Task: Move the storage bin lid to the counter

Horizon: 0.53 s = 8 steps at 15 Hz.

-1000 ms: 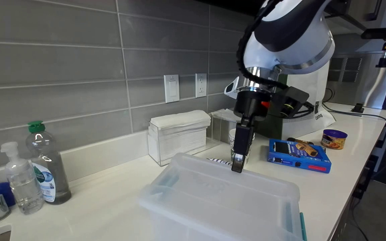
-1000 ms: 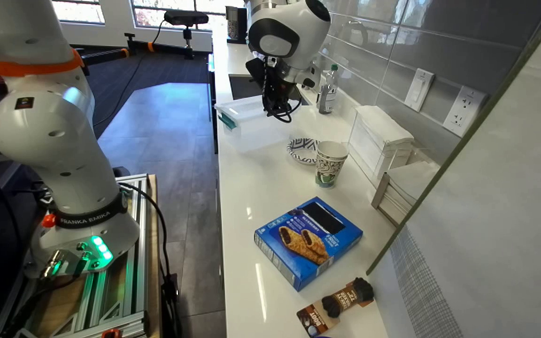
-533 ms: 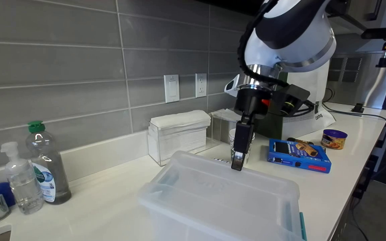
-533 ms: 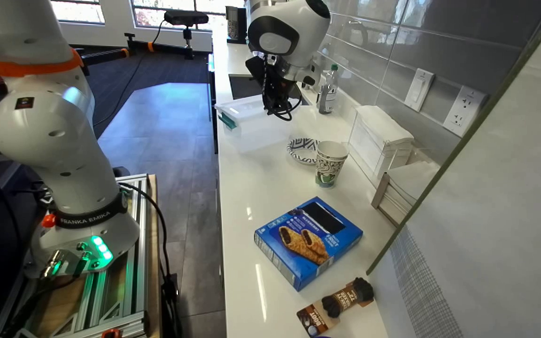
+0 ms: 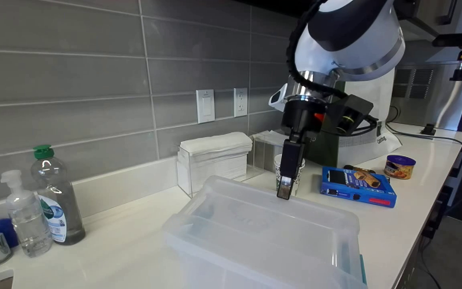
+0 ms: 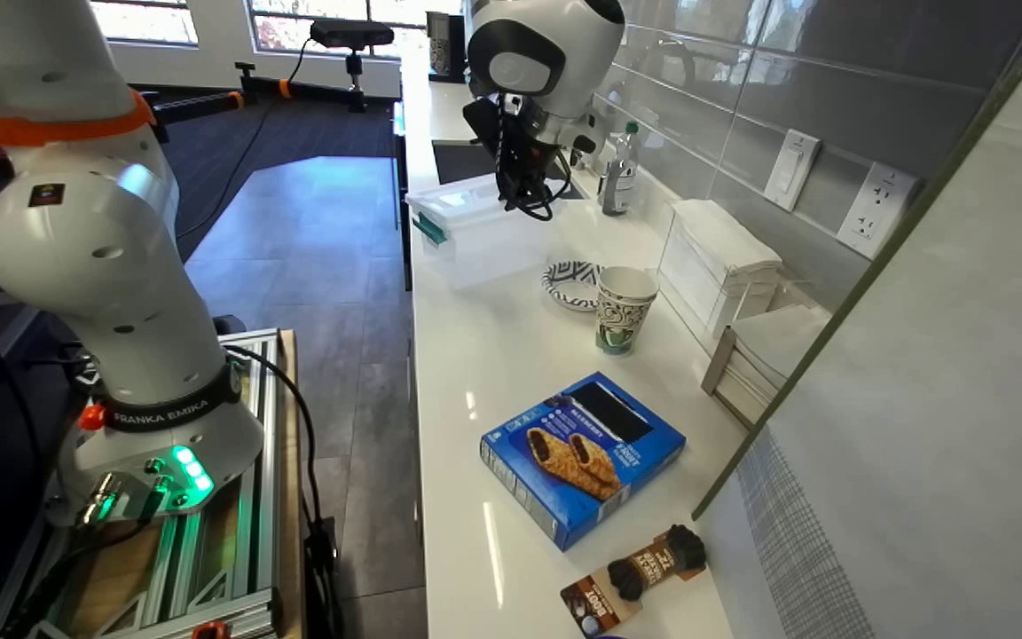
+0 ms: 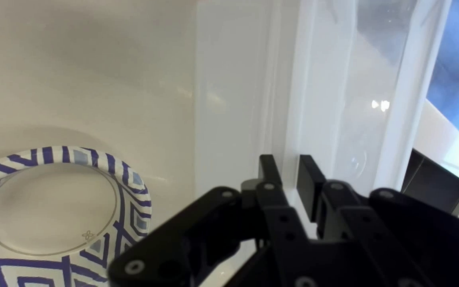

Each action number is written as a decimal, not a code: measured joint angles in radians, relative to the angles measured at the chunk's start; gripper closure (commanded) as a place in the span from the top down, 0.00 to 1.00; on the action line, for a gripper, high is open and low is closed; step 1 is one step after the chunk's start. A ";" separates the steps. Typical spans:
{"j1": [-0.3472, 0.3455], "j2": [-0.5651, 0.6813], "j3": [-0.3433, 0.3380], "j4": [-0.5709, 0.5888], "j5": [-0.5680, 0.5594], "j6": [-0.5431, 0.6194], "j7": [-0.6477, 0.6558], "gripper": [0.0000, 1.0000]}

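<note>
The translucent storage bin lid (image 5: 271,228) lies over the clear storage bin (image 5: 215,277) on the white counter (image 5: 126,241). The lid (image 6: 462,202) and the bin (image 6: 498,253) also show in an exterior view. The lid edge at my gripper (image 5: 284,188) stands a little raised. In the wrist view my gripper (image 7: 287,165) has the rim of the lid (image 7: 325,75) between its two fingers, shut on it. The bin wall (image 7: 229,103) shows below the lid. The dark gripper (image 6: 527,191) hides part of the lid.
A patterned plate (image 6: 573,286) and a paper cup (image 6: 624,306) stand beside the bin. A napkin holder (image 5: 217,162) is by the wall. A blue snack box (image 5: 357,186), a soap bottle (image 5: 56,200) and a pump bottle (image 5: 26,216) stand on the counter.
My gripper has risen slightly, and the lid edge at it has come up with it. The plate behind the lid is now hidden in an exterior view. The other objects stay in place.
</note>
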 measured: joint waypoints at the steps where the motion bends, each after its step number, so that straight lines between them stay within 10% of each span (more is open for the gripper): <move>1: -0.001 -0.006 -0.001 0.003 0.000 -0.005 0.003 0.05; 8: -0.006 -0.032 -0.037 0.036 0.007 -0.046 0.051 0.05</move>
